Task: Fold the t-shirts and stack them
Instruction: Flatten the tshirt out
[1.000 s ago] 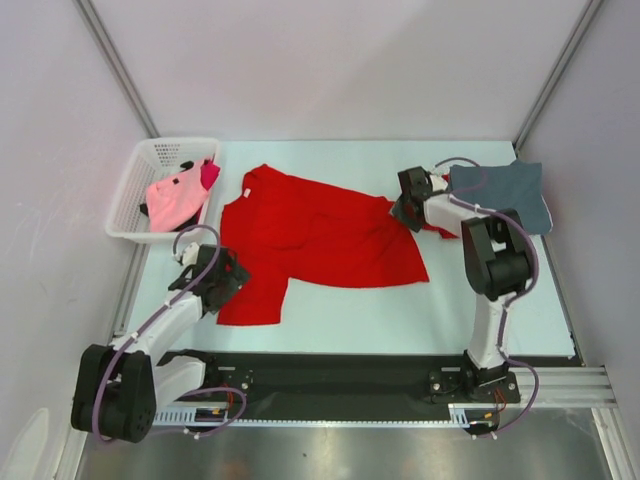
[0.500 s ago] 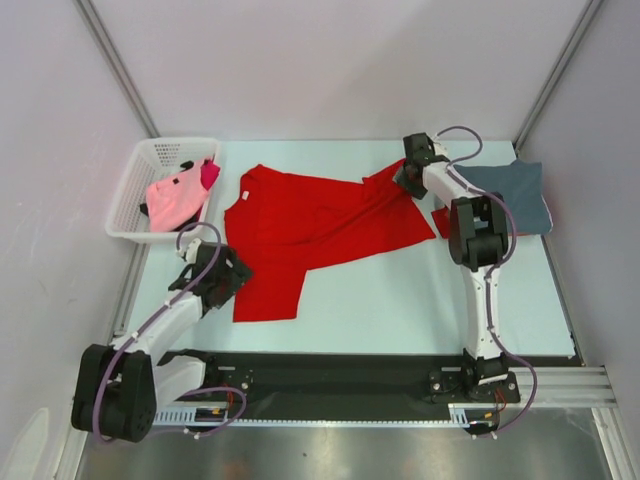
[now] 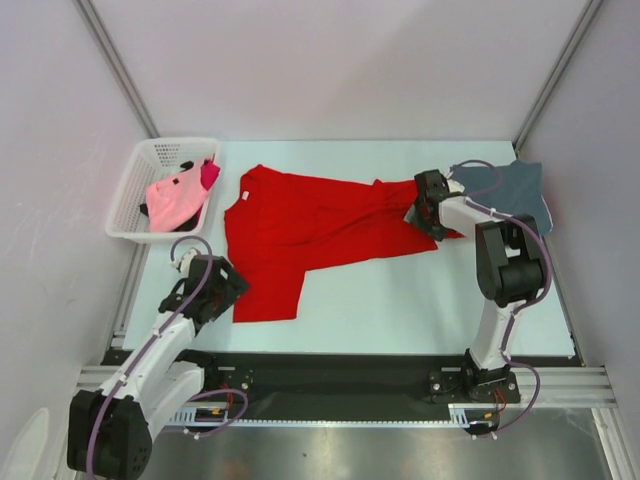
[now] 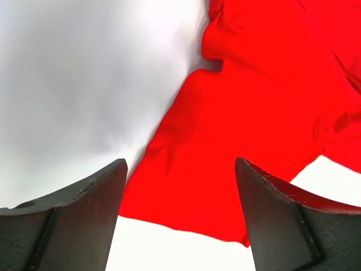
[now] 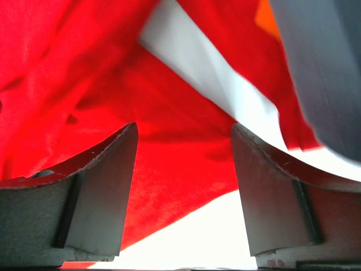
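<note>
A plain bright red t-shirt lies spread across the middle of the table, stretched out toward the right. My left gripper is open just off its near left corner; in the left wrist view the gripper has the red cloth ahead of it and nothing between the fingers. My right gripper hangs open over the shirt's right end, and the cloth lies rumpled below the gripper. A grey-blue t-shirt lies at the back right, also visible as grey-blue cloth.
A white lattice basket stands at the back left, holding a pink shirt and a magenta one. A small orange patch shows next to the grey-blue cloth. The black rail runs along the table's near edge.
My right gripper swung the shirt's right end back and to the right, then opened and let the cloth drop. The shirt now lies longer and narrower. My left gripper drew slightly nearer.
</note>
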